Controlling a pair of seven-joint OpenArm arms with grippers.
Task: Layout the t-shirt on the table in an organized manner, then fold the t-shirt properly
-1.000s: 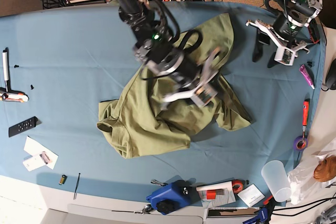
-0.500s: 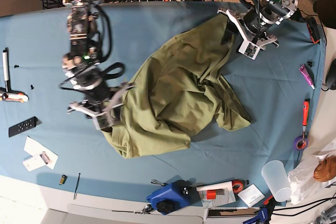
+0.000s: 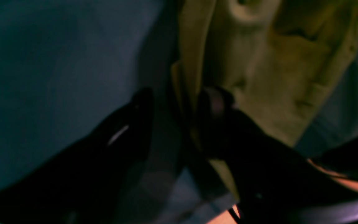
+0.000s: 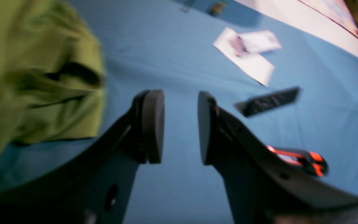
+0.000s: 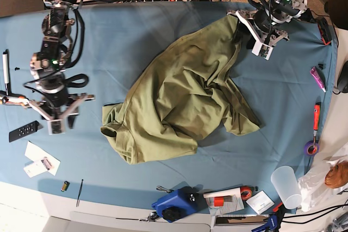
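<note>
shirt bunched mid-table, my left jaws at its top corner

while the t-shirt (image 5: 182, 101) lies crumpled in a loose heap near the middle of the table (image 5: 163, 25), it runs on a slant from a rumpled lower end near my right side up to a narrow corner at the far edge by my left arm; folds cross its middle and one flap spreads toward the near right of the base view; my left gripper (image 3: 174, 99) sits at that upper corner, its dark fingers (image 3: 214, 102) partly apart with an edge of olive cloth standing between them; the wrist picture is dim and blurred, so i cannot tell whether they have hold of the cloth or only straddle it; my right gripper (image 4: 180, 124) hangs over bare blue cloth well to the side of the shirt, its two pads parted with nothing between them; just past it lie a black remote (image 4: 267, 101), some white paper cards (image 4: 249, 53) and an orange-handled tool (image 4: 297, 157); at the near edge of the table stand a blue device (image 5: 174, 205) and a clear plastic cup (image 5: 286, 186).
</note>
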